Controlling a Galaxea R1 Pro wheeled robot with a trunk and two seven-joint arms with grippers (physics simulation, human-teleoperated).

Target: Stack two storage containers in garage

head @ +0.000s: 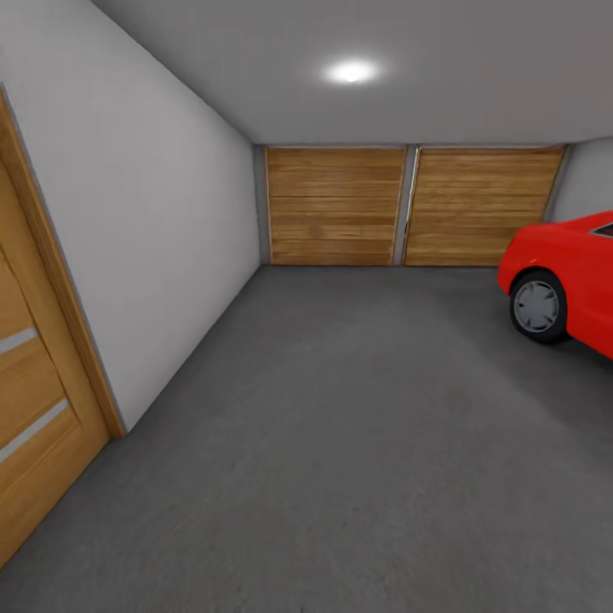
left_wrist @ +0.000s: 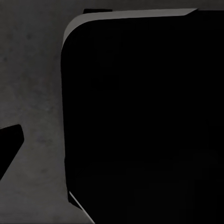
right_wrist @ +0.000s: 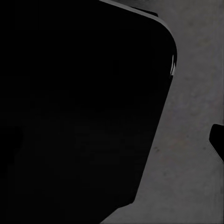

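I am in the garage, facing its two wide wooden panel doors (head: 409, 206) in the far wall. The dark grey concrete floor (head: 340, 426) stretches ahead of me. The two storage containers are out of view, and so is the living room. In the left wrist view a large black rounded body (left_wrist: 144, 121) hangs over the grey floor (left_wrist: 32, 70), with a dark fingertip (left_wrist: 9, 147) at the frame's edge. The right wrist view has a similar black mass (right_wrist: 79, 107) over the floor (right_wrist: 191, 140), and a dark fingertip (right_wrist: 218, 140) at its edge.
A red car (head: 566, 277) stands at the right, its rear wheel (head: 538, 306) in view. A white wall (head: 145, 221) runs along the left, with a wooden door (head: 34, 409) close by at the near left. A ceiling lamp (head: 351, 71) glows above.
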